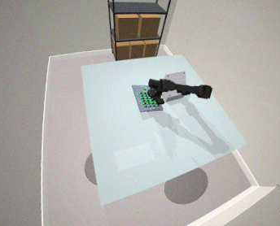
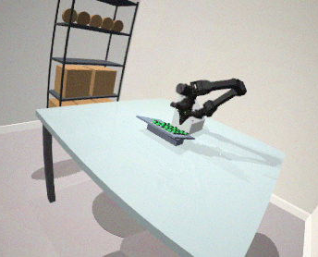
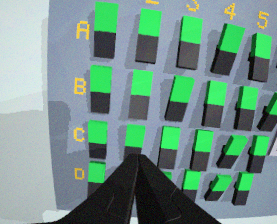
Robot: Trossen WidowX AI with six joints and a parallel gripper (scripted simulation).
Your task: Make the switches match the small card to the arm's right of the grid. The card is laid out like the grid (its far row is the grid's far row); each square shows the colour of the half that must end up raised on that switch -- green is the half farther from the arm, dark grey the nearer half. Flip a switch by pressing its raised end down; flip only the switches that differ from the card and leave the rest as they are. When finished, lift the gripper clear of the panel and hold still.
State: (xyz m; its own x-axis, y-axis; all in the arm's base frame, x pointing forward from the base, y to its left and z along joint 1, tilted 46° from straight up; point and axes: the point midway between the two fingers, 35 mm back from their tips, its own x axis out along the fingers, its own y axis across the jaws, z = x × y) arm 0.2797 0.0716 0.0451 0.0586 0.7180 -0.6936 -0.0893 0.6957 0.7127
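Note:
The tilted blue-grey panel (image 1: 135,88) (image 2: 143,119) (image 3: 64,65) carries green and dark grey switches in lettered rows A to D. My gripper (image 2: 181,122) (image 3: 136,161) is shut and empty. In the wrist view its tips overlap the dark near half of switch C2 (image 3: 135,135); in the exterior view they appear slightly above the panel. Switches A4 (image 3: 230,39), B3 (image 3: 181,90), B6 (image 3: 276,105), C5 (image 3: 235,145) and D5 (image 3: 220,181) look slanted differently from their neighbours. The fingers hide parts of row D. The small card (image 1: 145,89) is cut off at the wrist view's right edge.
The panel stands on a pale blue table (image 1: 111,122) (image 2: 127,152). The arm reaches in from the right, beside a light grey plate (image 1: 177,77). A shelf with brown boxes (image 1: 127,26) (image 2: 78,80) stands on the floor beyond the table.

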